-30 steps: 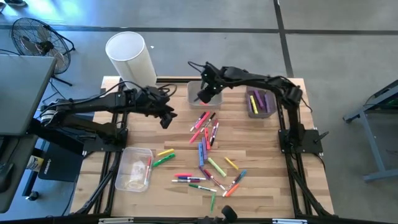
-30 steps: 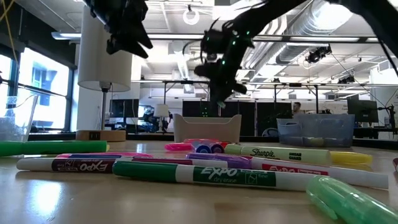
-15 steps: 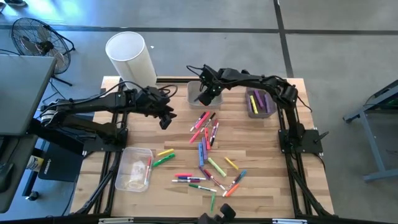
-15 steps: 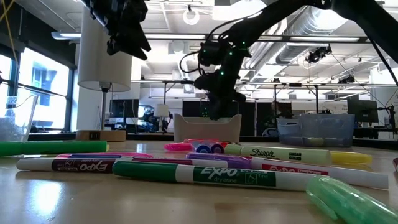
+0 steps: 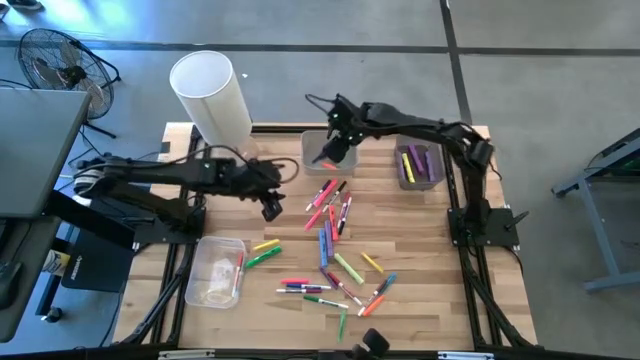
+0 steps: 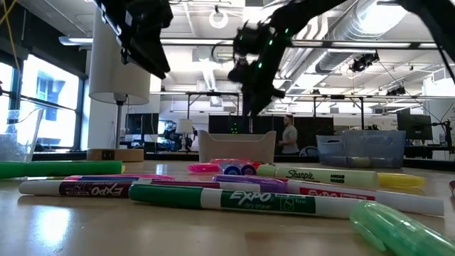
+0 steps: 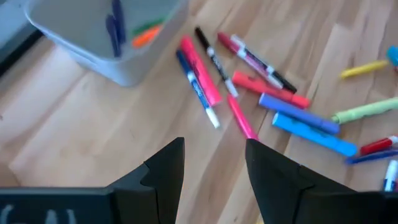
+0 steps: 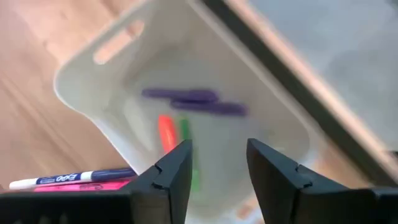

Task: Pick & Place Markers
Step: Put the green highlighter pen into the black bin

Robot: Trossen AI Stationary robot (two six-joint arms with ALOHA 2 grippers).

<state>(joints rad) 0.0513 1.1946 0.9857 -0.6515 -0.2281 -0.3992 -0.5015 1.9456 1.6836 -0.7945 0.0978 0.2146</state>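
Fingers of the right gripper stand apart with nothing between them, hovering over the clear bin at the middle of the table's far edge. Inside that bin lie two purple markers, an orange marker and a green marker. The left gripper also has its fingers parted and empty; it hangs above bare wood left of centre, just beside the near end of a pink marker and a blue-and-white marker.

Most of the markers lie loose across the middle of the table, spreading toward the near edge in pink, red, blue, green, yellow and orange. A second bin near the far right corner holds purple and yellow pens. A third bin sits by the near left side, with a yellow marker and a green one just beside it. A white cylinder stands at the far left corner.
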